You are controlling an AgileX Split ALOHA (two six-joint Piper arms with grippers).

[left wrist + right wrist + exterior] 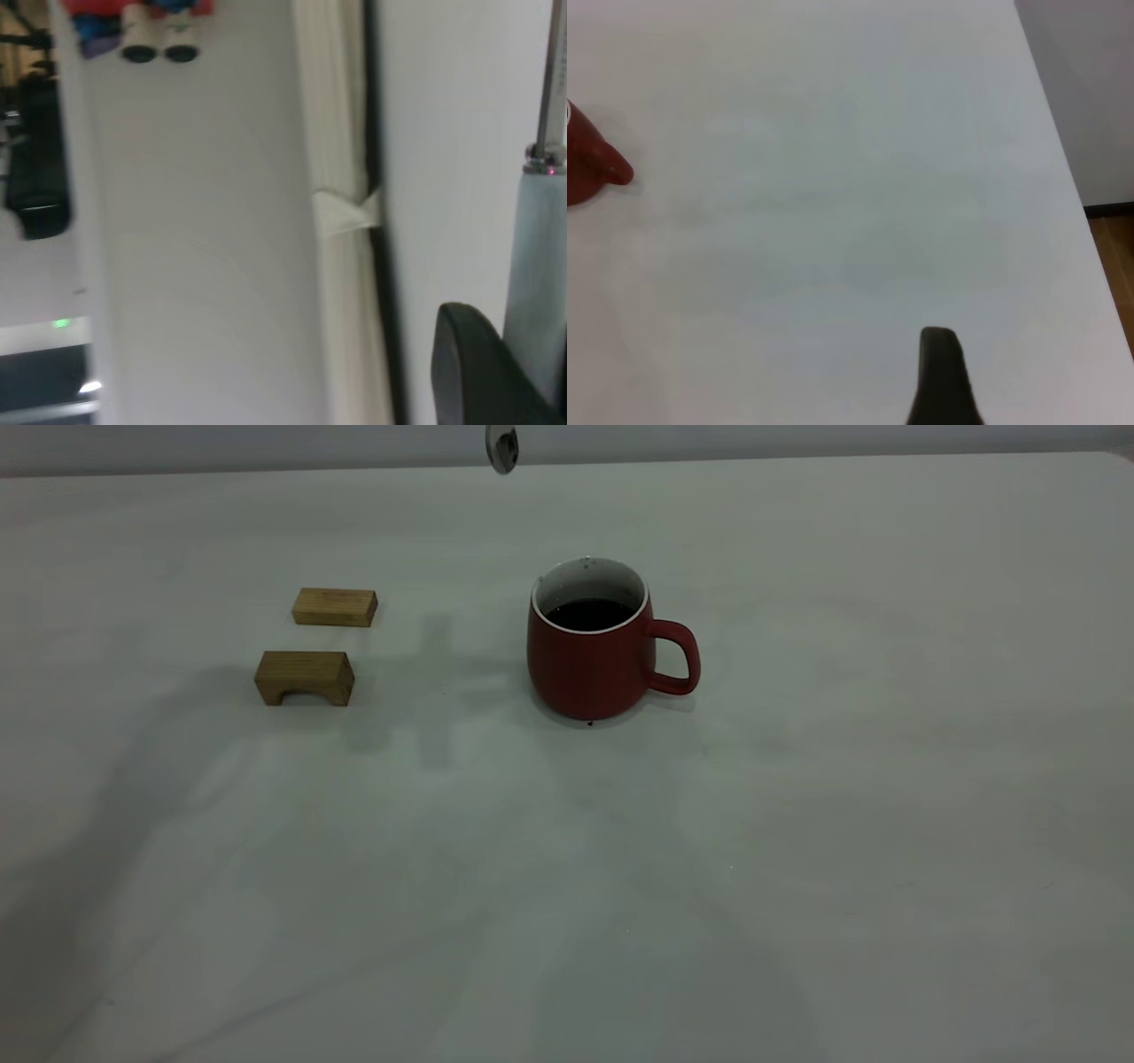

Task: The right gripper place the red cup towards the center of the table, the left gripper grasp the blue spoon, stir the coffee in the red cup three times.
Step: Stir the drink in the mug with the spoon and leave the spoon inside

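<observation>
The red cup (pixel 589 669) stands upright near the middle of the table (pixel 797 824), its handle pointing right, with dark coffee (pixel 589 613) lying flat inside. Only the grey bowl of the blue spoon (pixel 502 449) shows at the top edge of the exterior view, hanging high above and behind the cup. In the left wrist view my left gripper (pixel 523 381) is shut on the spoon's pale blue handle (pixel 539 266), one dark finger (pixel 474 372) pressed to it. My right gripper (pixel 948 390) hovers over bare table, well away from the cup (pixel 585 164).
Two tan wooden blocks lie left of the cup, a flat one (pixel 335 607) and an arched one (pixel 305 677). The table's edge (pixel 1063 177) runs close by the right gripper, with wooden floor beyond it.
</observation>
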